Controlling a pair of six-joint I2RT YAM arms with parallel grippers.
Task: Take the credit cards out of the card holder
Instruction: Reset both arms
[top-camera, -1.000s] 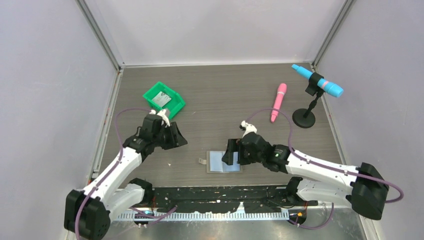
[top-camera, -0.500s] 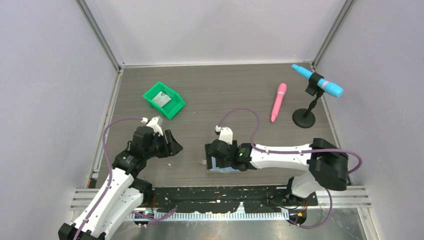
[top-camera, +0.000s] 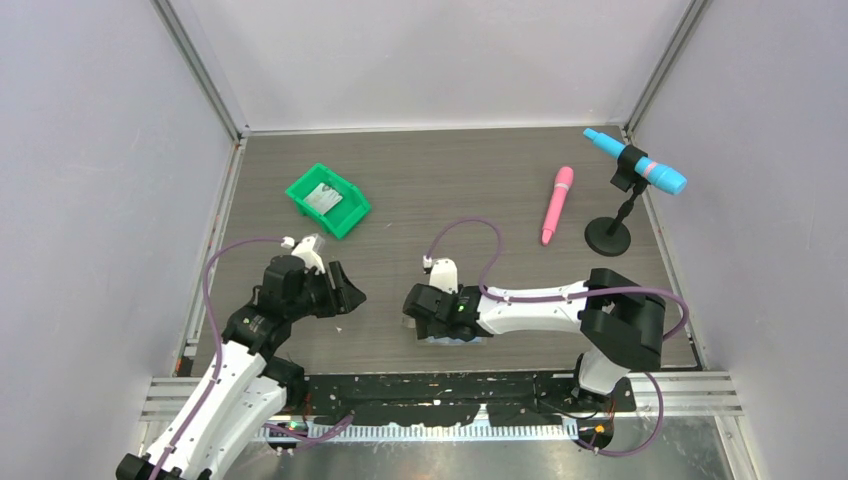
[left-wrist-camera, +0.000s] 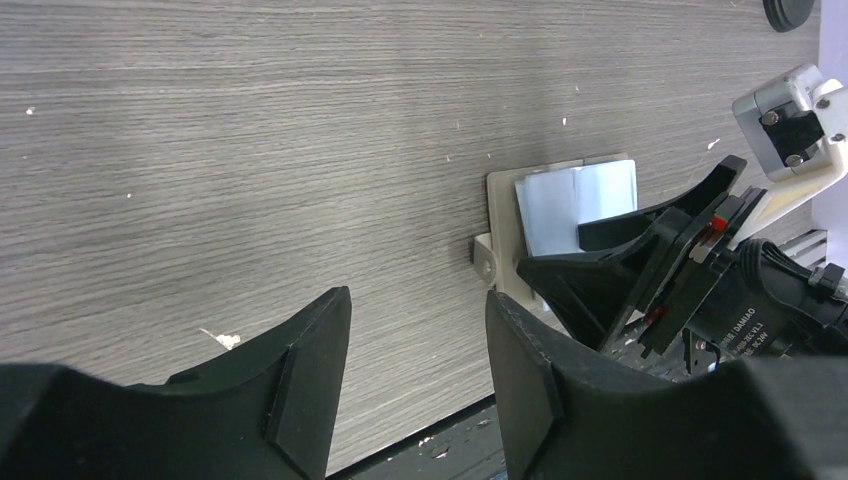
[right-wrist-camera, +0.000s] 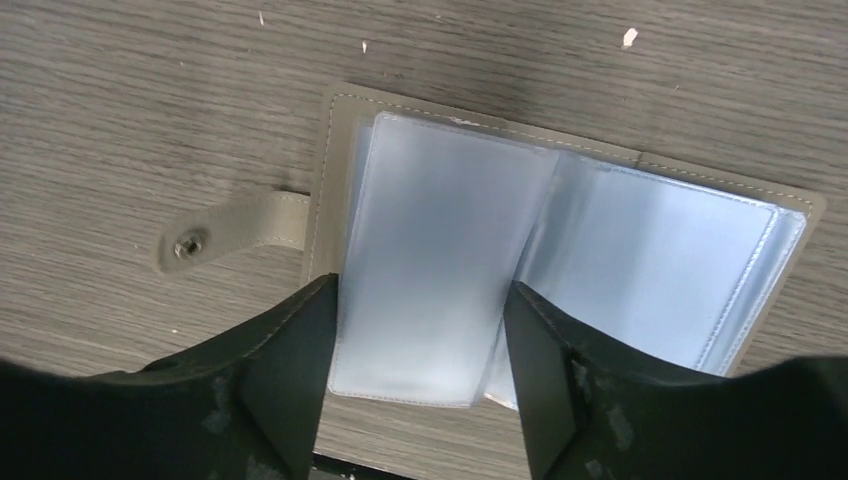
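The card holder (right-wrist-camera: 600, 240) lies open on the table, light blue with clear sleeves and a grey snap tab (right-wrist-camera: 225, 232) on its left. My right gripper (right-wrist-camera: 415, 390) is open and hangs low over it, its jaws either side of the left sleeve. In the top view the right gripper (top-camera: 422, 308) covers most of the card holder (top-camera: 470, 337). I cannot tell whether credit cards sit in the sleeves. One pale card (top-camera: 324, 197) lies in the green bin. My left gripper (left-wrist-camera: 415, 400) is open and empty, left of the card holder (left-wrist-camera: 560, 205).
The green bin (top-camera: 348, 216) stands at the back left. A pink microphone (top-camera: 556, 203) lies at the back right, beside a blue microphone (top-camera: 640, 165) on a black stand (top-camera: 608, 238). The table's near edge is just below both grippers.
My right gripper has moved left across the card holder and now sits over its left half. My left arm has drawn back toward the near edge, gripper still open.
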